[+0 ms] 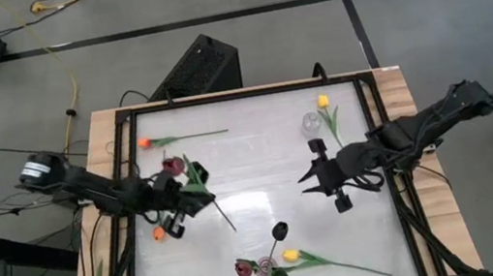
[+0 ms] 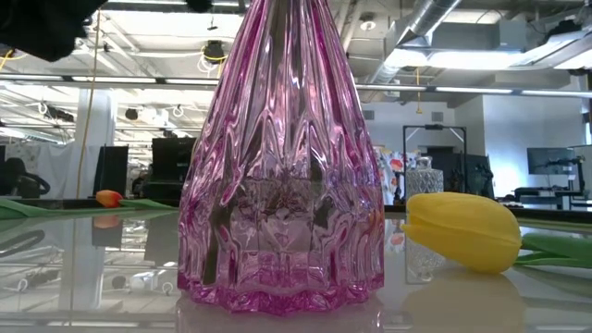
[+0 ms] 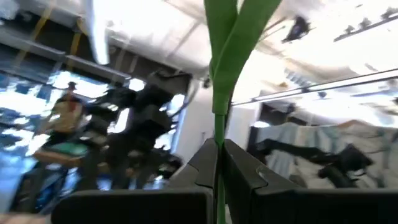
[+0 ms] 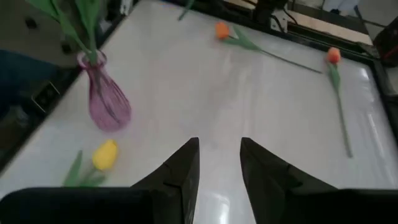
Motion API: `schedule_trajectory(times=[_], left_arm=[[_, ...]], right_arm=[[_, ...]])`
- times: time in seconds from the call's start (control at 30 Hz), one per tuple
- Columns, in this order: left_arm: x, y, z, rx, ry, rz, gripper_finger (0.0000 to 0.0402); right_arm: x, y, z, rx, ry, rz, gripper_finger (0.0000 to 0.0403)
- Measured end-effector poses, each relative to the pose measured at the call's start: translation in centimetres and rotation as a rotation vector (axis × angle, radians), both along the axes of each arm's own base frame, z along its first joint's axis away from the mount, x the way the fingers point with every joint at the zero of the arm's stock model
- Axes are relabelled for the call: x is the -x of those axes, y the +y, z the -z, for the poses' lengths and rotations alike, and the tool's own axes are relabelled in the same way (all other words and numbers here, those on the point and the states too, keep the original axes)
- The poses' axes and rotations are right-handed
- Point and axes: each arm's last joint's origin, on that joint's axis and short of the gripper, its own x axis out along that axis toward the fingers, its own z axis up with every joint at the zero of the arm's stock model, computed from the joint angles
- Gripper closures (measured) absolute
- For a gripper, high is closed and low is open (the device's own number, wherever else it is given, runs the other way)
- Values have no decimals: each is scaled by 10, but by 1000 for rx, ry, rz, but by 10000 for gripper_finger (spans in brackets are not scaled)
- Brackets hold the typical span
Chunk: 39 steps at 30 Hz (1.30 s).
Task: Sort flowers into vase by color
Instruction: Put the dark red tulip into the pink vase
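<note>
My left gripper (image 1: pixel 192 197) is at the table's left side, shut on a dark red tulip (image 1: pixel 172 166) whose stem slants toward the table's middle. My right gripper (image 1: pixel 311 175) is open above the table's right half and touches nothing. A pink vase (image 1: pixel 264 270) stands at the near edge and holds a dark red flower (image 1: pixel 244 269) and two near-black ones (image 1: pixel 280 229). A yellow tulip (image 1: pixel 291 256) lies beside it. A clear vase (image 1: pixel 311 123) has a yellow tulip (image 1: pixel 323 101) lying beside it. Orange tulips (image 1: pixel 145 143) (image 1: pixel 158 233) lie on the left. My left gripper pinches the dark red tulip's green stem (image 3: pixel 219 134) between its two fingers (image 3: pixel 245 168), just below the leaves (image 3: pixel 231 37). The stem runs crosswise through the fingers. The flower is lifted off the table, with its bare stem end (image 1: pixel 230 224) sticking out toward the table's middle.
A dark frame (image 1: pixel 403 203) edges the white table top. A black box (image 1: pixel 197 67) and cables sit beyond the far edge. In the low view the pink vase (image 2: pixel 277 185) fills the front, with the yellow tulip head (image 2: pixel 462 231) to its right. Open surface lies between the two arms.
</note>
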Motion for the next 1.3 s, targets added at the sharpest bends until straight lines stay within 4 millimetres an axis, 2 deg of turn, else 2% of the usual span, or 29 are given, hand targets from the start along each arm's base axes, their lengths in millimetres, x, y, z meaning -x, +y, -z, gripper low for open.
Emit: schedule_trajectory(times=[0.23, 0.5, 0.7, 0.9, 1.13, 1.3], left_arm=[[-39, -15, 1, -22, 16, 125, 401], [-65, -38, 4, -16, 29, 209, 401], [-69, -53, 5, -68, 17, 232, 401], [-71, -51, 6, -80, 28, 127, 401], [-71, -58, 9, -78, 34, 141, 401], [-85, -72, 13, -85, 22, 175, 401]], right_arm=[[-9, 15, 23, -72, 17, 10, 262], [-23, 37, 41, -80, 45, -29, 262], [-29, 47, 47, -76, 42, -47, 262], [-31, 50, 51, -80, 49, -26, 262], [-31, 52, 52, -81, 52, -30, 262], [-31, 51, 52, -74, 52, -30, 262]])
